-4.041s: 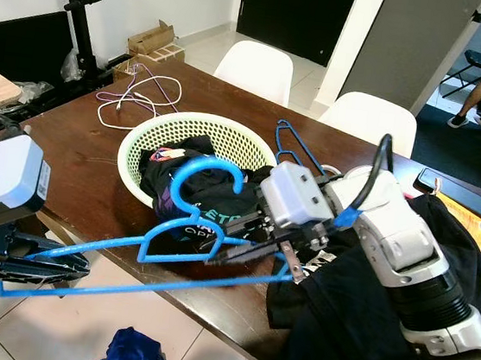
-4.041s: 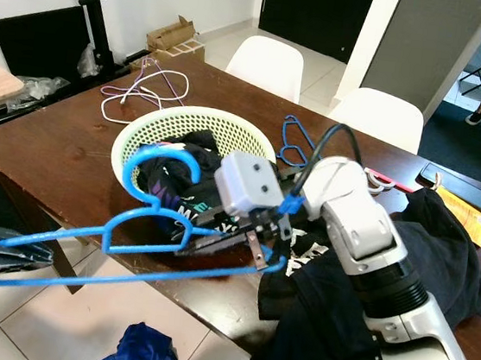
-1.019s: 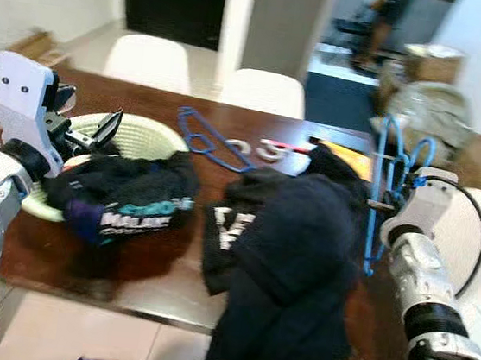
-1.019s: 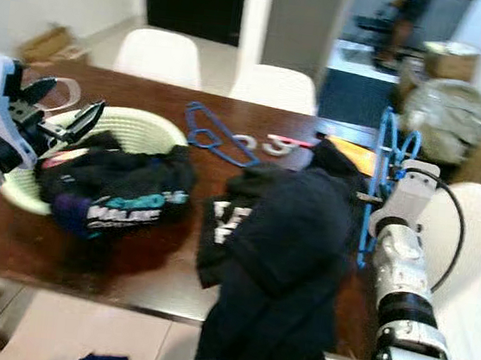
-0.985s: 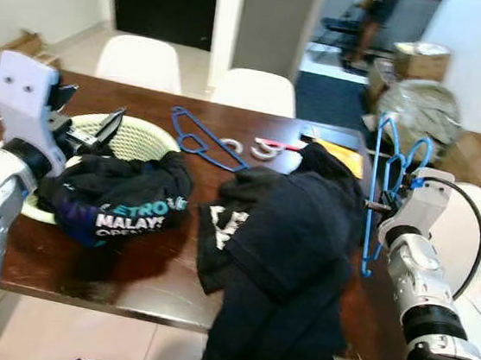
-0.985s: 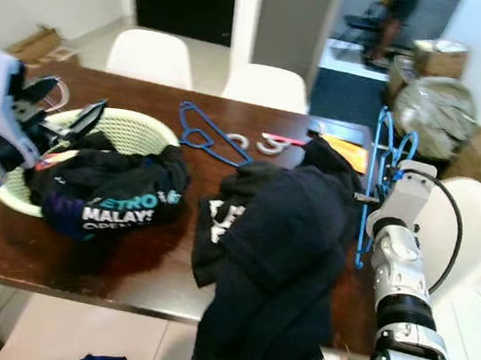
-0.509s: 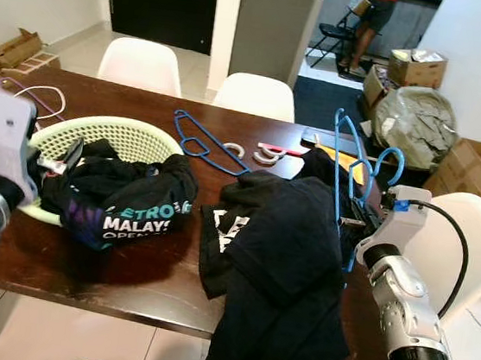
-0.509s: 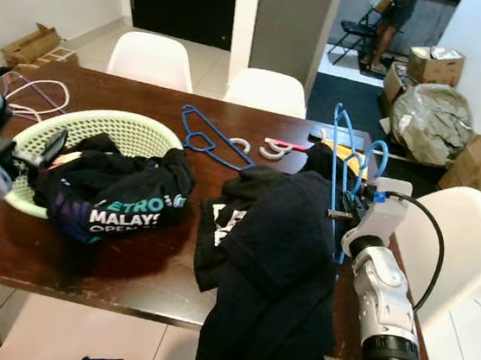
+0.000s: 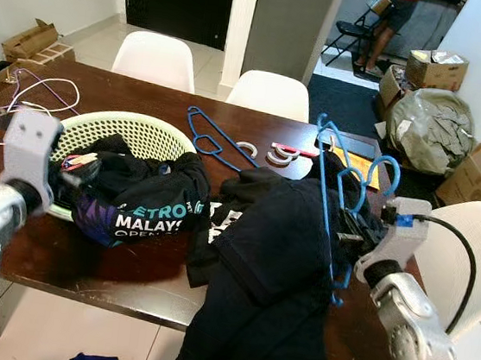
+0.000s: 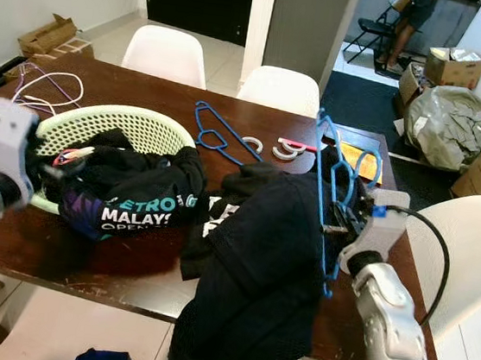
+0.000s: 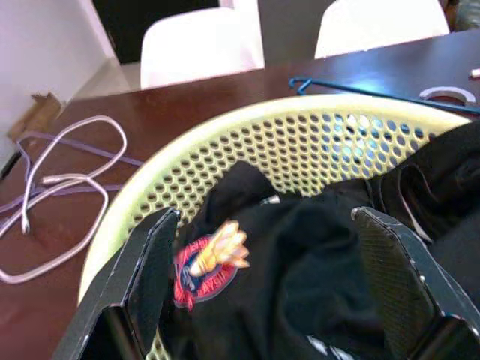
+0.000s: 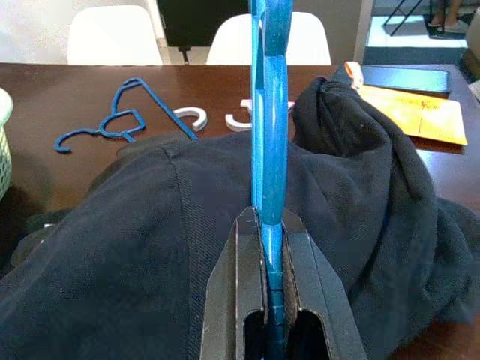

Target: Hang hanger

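On the far left of the brown surface (image 9: 127, 258): loops of white and purple cord (image 9: 26, 90). Next to that, a pale green basket (image 9: 154, 133) full of holes, stuffed with dark clothes. Left claw (image 11: 262, 289) just above the basket's near rim, fingers (image 11: 154, 262) spread wide, holding nothing. Under it, a black shirt with a red and yellow badge (image 11: 210, 259). Draped over the basket's right side, a black shirt (image 9: 146, 208) with big white letters: "MALAYS", with "ETRO" in teal above. Rest of the words hidden by folds.

Behind the basket, lying flat: a second blue hanger (image 9: 215, 138), thin, hook pointing left. Beside it, two white ring-shaped pieces (image 9: 274, 155) and a small red strip.

In the middle, a big heap of dark navy clothes (image 9: 264, 278) spilling over the near edge of the surface. White print on a black shirt at the heap's left edge, too crumpled to read.

To the right, above the heap: the blue hanger (image 9: 334, 195), held up in the air, standing on end, hook at the top right. Bright blue, thin plastic, long bars. Right claw (image 12: 270, 300) squeezed tight on the hanger's bar, fingers (image 12: 236, 300) pressed against both sides of it.

Behind the hanger on the surface: a yellow paper (image 12: 416, 109) and a dark phone (image 12: 416, 75). White chairs (image 9: 272, 92) at the far side, another at the right. Far back, a person's legs (image 9: 389, 23) by a folding chair, plus boxes and a grey bag.
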`<state>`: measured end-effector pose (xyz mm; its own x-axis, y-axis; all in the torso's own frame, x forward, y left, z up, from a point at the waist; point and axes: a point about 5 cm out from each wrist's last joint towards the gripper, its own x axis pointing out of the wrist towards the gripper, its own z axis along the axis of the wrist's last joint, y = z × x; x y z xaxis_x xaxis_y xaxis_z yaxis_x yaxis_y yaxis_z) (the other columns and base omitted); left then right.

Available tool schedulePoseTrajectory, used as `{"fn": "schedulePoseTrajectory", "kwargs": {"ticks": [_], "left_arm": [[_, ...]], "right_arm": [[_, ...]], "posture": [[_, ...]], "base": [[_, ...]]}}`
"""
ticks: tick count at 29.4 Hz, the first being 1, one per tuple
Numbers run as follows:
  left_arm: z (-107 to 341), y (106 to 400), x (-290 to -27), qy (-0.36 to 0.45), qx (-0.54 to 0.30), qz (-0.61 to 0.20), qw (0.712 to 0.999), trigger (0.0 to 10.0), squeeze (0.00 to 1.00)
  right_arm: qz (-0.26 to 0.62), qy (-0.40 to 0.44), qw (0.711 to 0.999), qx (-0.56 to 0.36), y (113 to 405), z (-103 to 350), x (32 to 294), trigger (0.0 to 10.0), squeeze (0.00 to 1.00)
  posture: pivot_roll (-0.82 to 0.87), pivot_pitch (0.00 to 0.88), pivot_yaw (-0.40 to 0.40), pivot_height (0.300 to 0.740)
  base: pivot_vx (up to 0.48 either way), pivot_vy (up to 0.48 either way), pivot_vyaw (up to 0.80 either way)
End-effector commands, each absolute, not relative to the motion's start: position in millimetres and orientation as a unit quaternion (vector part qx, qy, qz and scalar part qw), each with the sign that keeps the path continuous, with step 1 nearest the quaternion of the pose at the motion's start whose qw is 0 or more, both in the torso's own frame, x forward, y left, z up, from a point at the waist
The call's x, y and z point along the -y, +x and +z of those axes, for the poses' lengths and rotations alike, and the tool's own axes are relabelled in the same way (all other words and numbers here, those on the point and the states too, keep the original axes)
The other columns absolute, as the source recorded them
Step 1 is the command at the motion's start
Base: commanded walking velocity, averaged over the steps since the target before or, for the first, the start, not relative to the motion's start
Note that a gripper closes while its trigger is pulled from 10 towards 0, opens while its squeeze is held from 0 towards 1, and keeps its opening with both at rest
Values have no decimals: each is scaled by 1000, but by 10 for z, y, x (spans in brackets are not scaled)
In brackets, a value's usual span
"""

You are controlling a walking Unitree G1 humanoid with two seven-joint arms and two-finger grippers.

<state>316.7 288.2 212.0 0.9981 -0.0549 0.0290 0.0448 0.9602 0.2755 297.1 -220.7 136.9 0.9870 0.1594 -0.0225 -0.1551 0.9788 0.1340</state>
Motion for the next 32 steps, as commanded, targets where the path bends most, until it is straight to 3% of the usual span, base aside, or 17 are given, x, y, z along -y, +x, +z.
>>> {"fn": "schedulePoseTrajectory", "kwargs": {"ticks": [1,6,14,19,30,31,32], "left_arm": [[2146,3195,-2955,156,14,-22,987,10000,0],[2218,3374,-3145,155,0,-11,988,10000,0],[2075,3486,-3160,157,-49,-23,986,10000,0],[1915,3584,-3029,155,-98,-83,980,10000,0],[1807,3633,-2950,170,-152,-125,966,10000,0],[1786,3638,-2925,176,-158,-136,962,9137,0],[1786,3638,-2925,176,-158,-136,962,9137,0]], "right_arm": [[77,71,994,-15,2938,1400,2247,10000,0],[65,61,996,-24,2849,1425,2364,10000,0],[60,52,996,-35,2771,1449,2422,10000,0],[53,39,997,-46,2680,1467,2497,10000,0],[50,34,997,-55,2636,1490,2530,10000,0],[50,34,997,-57,2628,1492,2529,10000,0],[50,34,997,-57,2628,1492,2529,10000,0]], "posture": [[8,59,-98,740],[-38,82,-98,740],[-71,99,-95,740],[-98,120,-97,740],[-106,137,-93,740],[-106,138,-93,740],[-106,138,-93,740]], "base": [[0,0,0],[0,0,0],[0,0,0],[0,0,0],[0,0,0],[0,0,0],[0,0,0]]}}
